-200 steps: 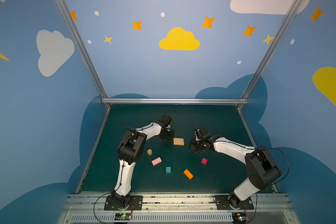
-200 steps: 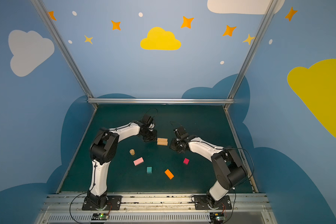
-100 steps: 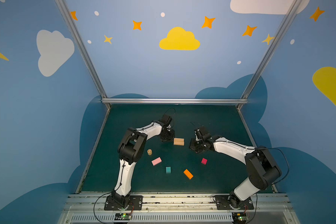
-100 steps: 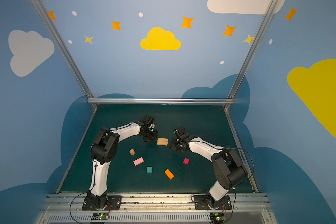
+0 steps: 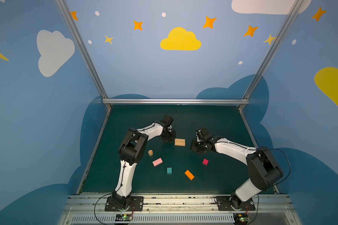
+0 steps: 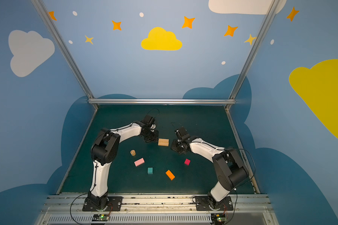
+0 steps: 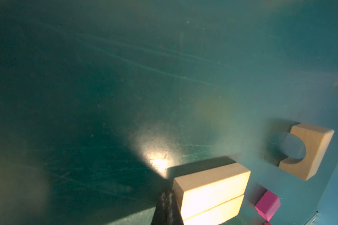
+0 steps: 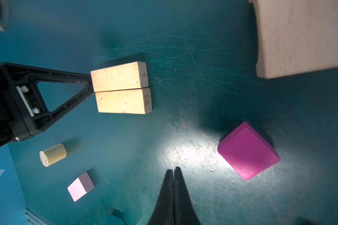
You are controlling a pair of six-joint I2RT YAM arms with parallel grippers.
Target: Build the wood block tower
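Wood blocks: two tan oblongs (image 5: 180,142) are laid flat on the green mat (image 5: 213,120), side by side with long faces touching.

Left gripper (image 8: 89,84): clenched and empty, tip set against one end of the oblongs at their seam.

Right gripper (image 8: 173,171): clenched and empty, kept apart from the oblongs' other end.

Magenta cube (image 8: 248,150) and arched tan block (image 7: 308,151): found beyond that other end.

Tan cylinder (image 5: 150,152), pink oblong (image 5: 157,162), teal cube (image 5: 169,170), orange oblong (image 5: 189,174) and red cube (image 5: 205,161): scattered singly between the oblongs and the arm bases.

Dark green counter (image 5: 219,124), scratched. Metal bar (image 5: 176,101) along counter's far edge, blue wall (image 5: 144,74) with yellow cloud (image 5: 180,40) behind it. Slotted rail (image 5: 176,201) at counter's near edge.
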